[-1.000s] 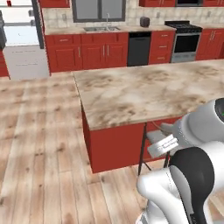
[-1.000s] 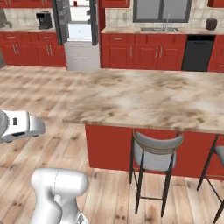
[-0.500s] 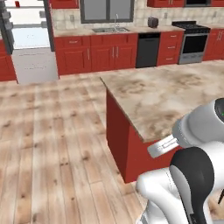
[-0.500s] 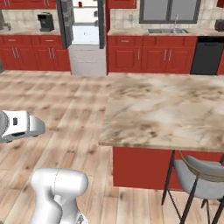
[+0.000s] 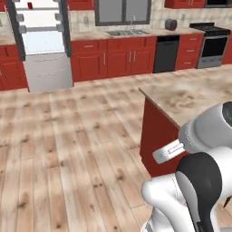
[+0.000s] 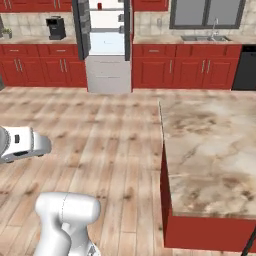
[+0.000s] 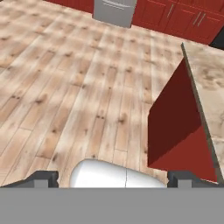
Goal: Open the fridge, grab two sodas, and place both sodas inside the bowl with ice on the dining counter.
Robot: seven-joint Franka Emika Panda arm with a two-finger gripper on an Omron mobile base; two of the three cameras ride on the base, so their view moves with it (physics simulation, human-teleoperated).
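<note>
Pale wooden floor planks (image 7: 65, 83), knotty and streaked, stretch ahead of me to a wall of glossy red cabinets (image 5: 118, 59) under a marbled countertop with a steel sink (image 5: 131, 32), a window above it, a black dishwasher (image 5: 166, 53) and a stove (image 5: 212, 45) further right. The fridge (image 6: 106, 45) stands open at that far wall, its grey doors swung wide on a bright white interior with grey shelves; a small red soda (image 6: 99, 6) sits on a top shelf, well apart from me. Beside me rises the table (image 6: 210, 150), a broad beige-brown marbled slab with a sharp corner on a flat red base; the part I see is bare. A dark coffee machine (image 6: 55, 28) sits on the left countertop. My fingers (image 7: 43, 178) stand spread wide with nothing between them, hanging over the floor.
</note>
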